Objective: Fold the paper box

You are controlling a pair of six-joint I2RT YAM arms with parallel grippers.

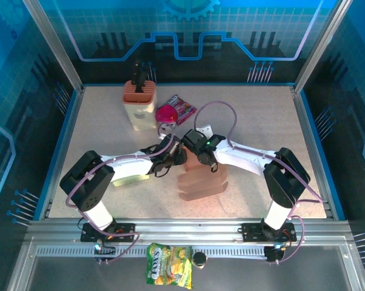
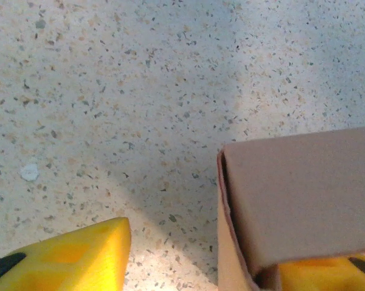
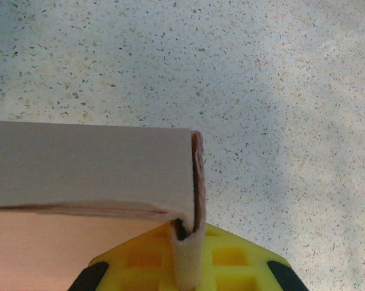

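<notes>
From above, the brown box (image 1: 200,183) sits mid-table (image 1: 261,121), just ahead of both arms. The left gripper (image 1: 169,159) is at its far left corner and the right gripper (image 1: 205,159) at its far edge, though from up here I can't read how the jaws stand. Through the left wrist camera, the left gripper (image 2: 219,257) has its jaws wide apart. One yellow finger (image 2: 73,257) hangs over bare tabletop and the other peeks from under the box (image 2: 298,194) panel, so the corner lies between them, unclamped. Through the right wrist camera, the right gripper (image 3: 185,257) looks pressed together on an upright wall of the box (image 3: 85,160), with a strip of card running down between its yellow pads. I'd say a side wall is being raised. To do that well, the right gripper should anchor firmly while the left closes squarely on its corner, creasing along the fold line rather than dragging the whole box.
</notes>
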